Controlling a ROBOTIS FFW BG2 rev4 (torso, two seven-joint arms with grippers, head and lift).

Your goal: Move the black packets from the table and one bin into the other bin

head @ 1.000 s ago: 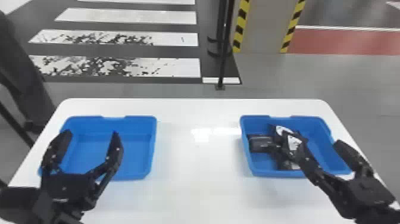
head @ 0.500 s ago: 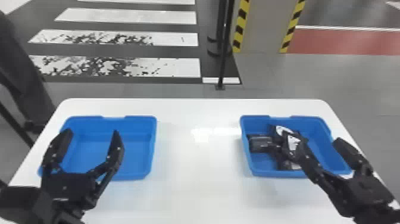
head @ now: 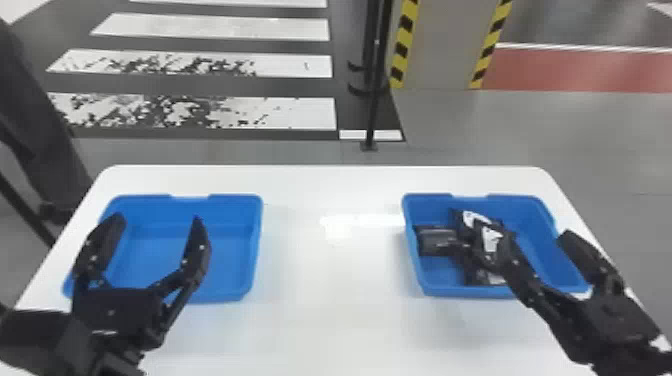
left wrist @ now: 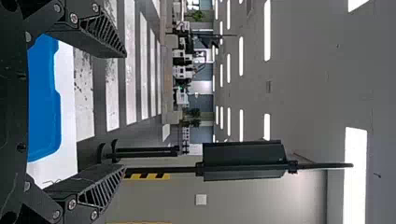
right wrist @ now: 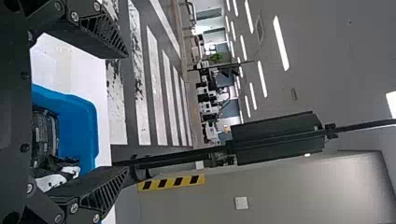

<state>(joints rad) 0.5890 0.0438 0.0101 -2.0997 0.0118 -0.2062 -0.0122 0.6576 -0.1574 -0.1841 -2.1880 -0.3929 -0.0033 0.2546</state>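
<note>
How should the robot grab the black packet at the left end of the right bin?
Probably straight down from above, pinching the black packet by its near and far edges. Blue shows beyond both, so fingers should fit there. Its left end is close to the bin's wall, and its right end crowds the other packets.

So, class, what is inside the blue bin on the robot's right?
Black packets, some with white patches, lie bunched toward its left side. The right gripper covers part of the pile, so their number can't be told.
</note>
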